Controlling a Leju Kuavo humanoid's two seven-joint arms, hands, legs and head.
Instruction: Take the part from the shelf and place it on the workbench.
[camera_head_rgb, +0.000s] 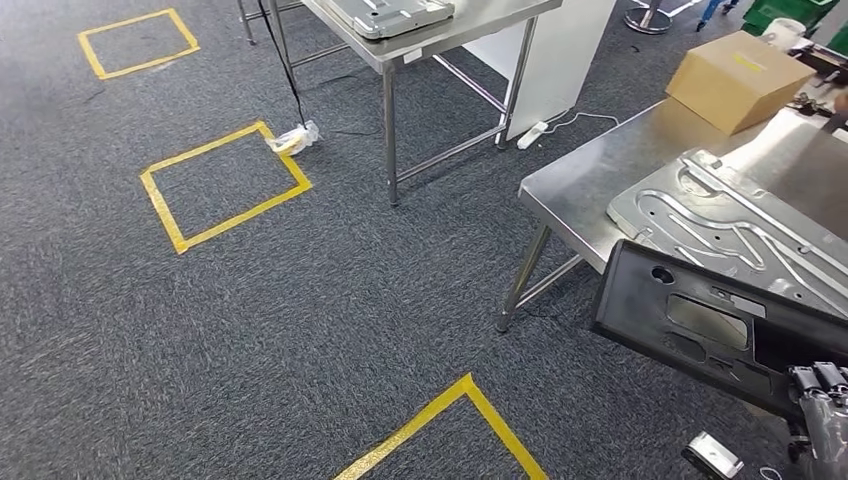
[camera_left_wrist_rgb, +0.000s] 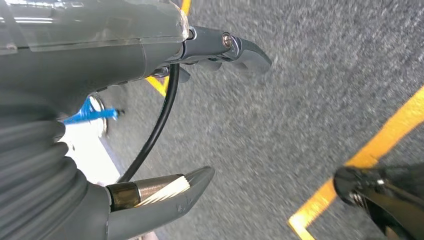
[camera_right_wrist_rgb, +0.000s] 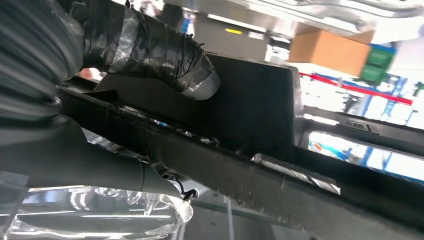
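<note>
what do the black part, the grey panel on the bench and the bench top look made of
Black part: likely moulded plastic, matt with a faint sheen. Grey panel: apparently pressed sheet metal, dull silver with stamped ribs. Bench top: seemingly stainless steel, brushed and reflective.

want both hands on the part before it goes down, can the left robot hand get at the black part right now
Probably yes as things stand. The left robot hand hangs open over the carpet, while the black part is held by the right robot hand by the workbench; nothing blocks it.
</note>
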